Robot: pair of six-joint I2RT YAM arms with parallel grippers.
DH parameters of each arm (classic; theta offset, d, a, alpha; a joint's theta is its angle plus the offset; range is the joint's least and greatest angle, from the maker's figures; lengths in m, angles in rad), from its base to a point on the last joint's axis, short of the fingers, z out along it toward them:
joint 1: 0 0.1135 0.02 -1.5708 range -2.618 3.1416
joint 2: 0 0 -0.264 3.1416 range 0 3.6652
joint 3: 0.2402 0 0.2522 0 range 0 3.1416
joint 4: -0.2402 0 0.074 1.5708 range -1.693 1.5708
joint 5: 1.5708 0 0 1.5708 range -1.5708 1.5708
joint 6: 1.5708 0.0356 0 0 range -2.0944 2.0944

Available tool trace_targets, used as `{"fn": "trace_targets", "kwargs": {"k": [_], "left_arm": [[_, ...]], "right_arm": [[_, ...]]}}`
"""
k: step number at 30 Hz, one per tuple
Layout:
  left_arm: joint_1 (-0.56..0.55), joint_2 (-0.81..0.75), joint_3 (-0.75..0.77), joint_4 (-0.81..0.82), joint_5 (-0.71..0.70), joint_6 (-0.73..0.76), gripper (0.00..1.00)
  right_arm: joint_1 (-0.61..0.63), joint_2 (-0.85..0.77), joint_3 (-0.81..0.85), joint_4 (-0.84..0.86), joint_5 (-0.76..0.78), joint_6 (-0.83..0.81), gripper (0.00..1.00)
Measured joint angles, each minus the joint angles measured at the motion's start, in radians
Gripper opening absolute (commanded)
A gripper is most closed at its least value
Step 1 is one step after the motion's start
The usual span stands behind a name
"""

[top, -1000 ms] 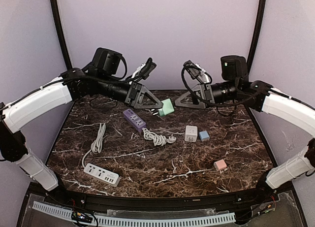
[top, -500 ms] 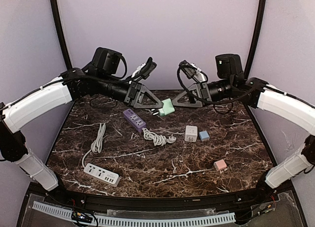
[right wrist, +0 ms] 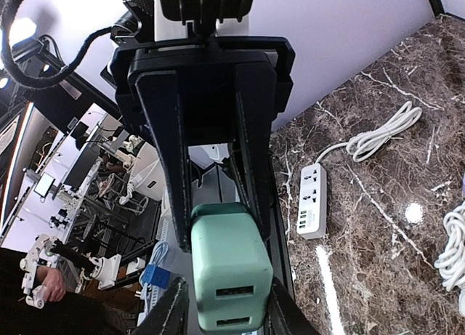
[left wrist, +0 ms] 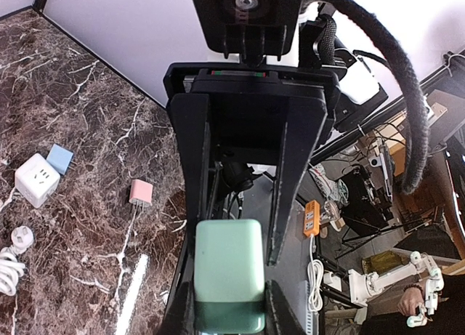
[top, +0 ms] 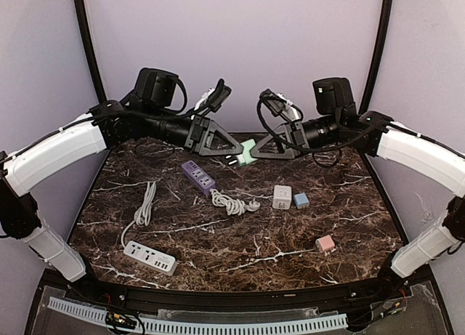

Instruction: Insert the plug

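A mint-green plug [top: 248,152] hangs above the far side of the marble table [top: 290,256], caught between two grippers; the left gripper [top: 232,157] clenches it from one end; the right gripper [top: 259,149] is closing its jaws around the plug from the other; below lies a purple power strip [top: 198,175], a coiled white cord [top: 231,202] just beside it; a white power strip [top: 150,257] rests front left.

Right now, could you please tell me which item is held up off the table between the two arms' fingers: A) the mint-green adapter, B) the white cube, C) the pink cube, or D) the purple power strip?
A: the mint-green adapter hangs above the table, flanked by the left fingers and the right fingers in both wrist views.
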Motion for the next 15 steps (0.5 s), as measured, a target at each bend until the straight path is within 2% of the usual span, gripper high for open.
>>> {"fn": "trace_targets", "kwargs": {"k": [9, 15], "left_arm": [[0.000, 0.000, -0.001, 0.010, 0.011, 0.000, 0.01], [0.000, 0.000, -0.004, 0.010, 0.016, 0.000, 0.01]], "right_arm": [[0.003, 0.013, 0.016, -0.009, -0.001, -0.003, 0.26], [0.007, 0.018, 0.018, -0.010, 0.000, -0.001, 0.33]]}}
